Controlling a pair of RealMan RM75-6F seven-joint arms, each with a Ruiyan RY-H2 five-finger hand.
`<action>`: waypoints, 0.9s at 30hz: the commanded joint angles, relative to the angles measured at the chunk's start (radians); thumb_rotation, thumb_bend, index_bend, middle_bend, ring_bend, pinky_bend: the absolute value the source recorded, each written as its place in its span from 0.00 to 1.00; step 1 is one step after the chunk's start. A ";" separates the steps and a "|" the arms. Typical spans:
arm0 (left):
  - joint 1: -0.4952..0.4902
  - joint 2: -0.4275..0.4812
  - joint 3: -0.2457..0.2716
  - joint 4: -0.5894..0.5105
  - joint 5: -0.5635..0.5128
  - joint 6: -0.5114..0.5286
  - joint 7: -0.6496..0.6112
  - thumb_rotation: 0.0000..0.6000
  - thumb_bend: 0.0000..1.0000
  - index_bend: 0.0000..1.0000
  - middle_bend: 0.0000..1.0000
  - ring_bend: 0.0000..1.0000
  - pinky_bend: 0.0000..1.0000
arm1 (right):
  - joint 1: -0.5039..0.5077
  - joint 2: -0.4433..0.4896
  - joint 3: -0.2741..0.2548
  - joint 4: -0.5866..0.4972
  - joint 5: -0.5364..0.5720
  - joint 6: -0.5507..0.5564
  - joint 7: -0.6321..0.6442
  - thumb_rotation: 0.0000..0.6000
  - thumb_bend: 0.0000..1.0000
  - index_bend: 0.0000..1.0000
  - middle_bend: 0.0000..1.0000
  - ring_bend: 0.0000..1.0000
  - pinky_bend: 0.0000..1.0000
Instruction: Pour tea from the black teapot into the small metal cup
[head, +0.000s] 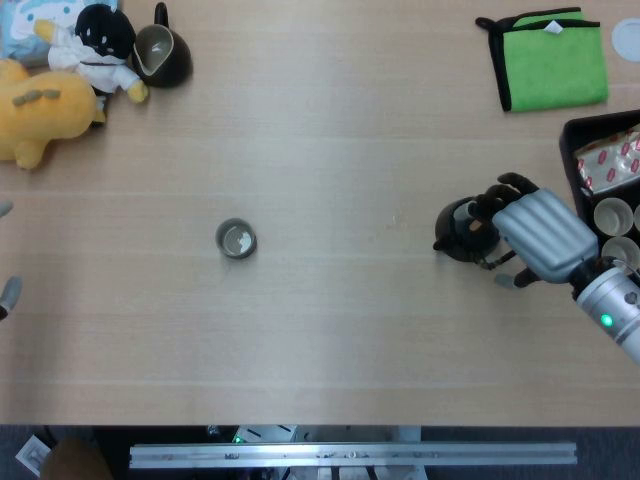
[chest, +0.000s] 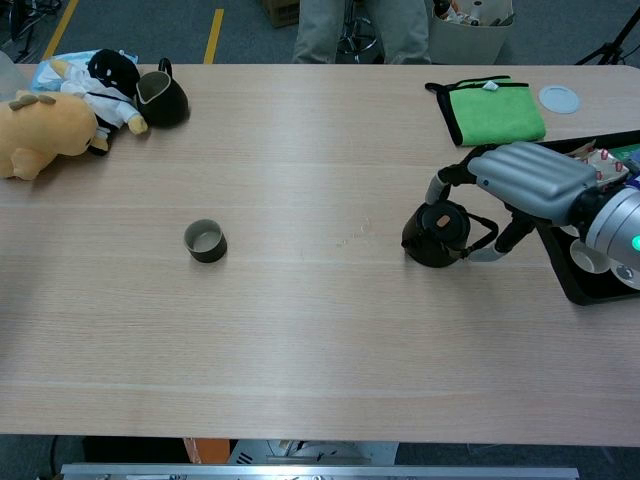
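Head view: right hand (head: 538, 235) sits beside the black teapot (head: 463, 230), fingers curled toward its handle; whether they are clamped on it, cannot tell. Small metal cup (head: 236, 239) stands well apart, beyond the fingertips. Left hand barely visible at the frame edge.

Chest view: teapot (chest: 437, 233) squat, glossy, lidded, upright between the curled fingers (chest: 436, 186). Risk: a loose grip could let it swing and spill early.

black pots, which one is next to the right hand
The black teapot on the right side of the table, at the right hand's fingers. The other black pot sits far off at the back left, beside the plush toys.
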 joint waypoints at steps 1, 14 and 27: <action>0.000 0.000 0.001 0.000 0.000 -0.002 0.000 1.00 0.29 0.16 0.15 0.11 0.08 | -0.009 -0.006 -0.010 0.015 -0.011 0.012 -0.036 1.00 0.00 0.06 0.14 0.06 0.08; -0.003 0.000 0.002 0.002 -0.003 -0.013 -0.013 1.00 0.29 0.16 0.15 0.11 0.08 | -0.002 -0.060 0.012 0.086 0.076 -0.012 -0.117 1.00 0.00 0.00 0.08 0.01 0.04; 0.002 0.009 0.004 0.003 -0.001 -0.009 -0.030 1.00 0.29 0.16 0.14 0.11 0.08 | 0.037 -0.160 0.051 0.107 0.171 -0.038 -0.189 1.00 0.00 0.00 0.08 0.01 0.04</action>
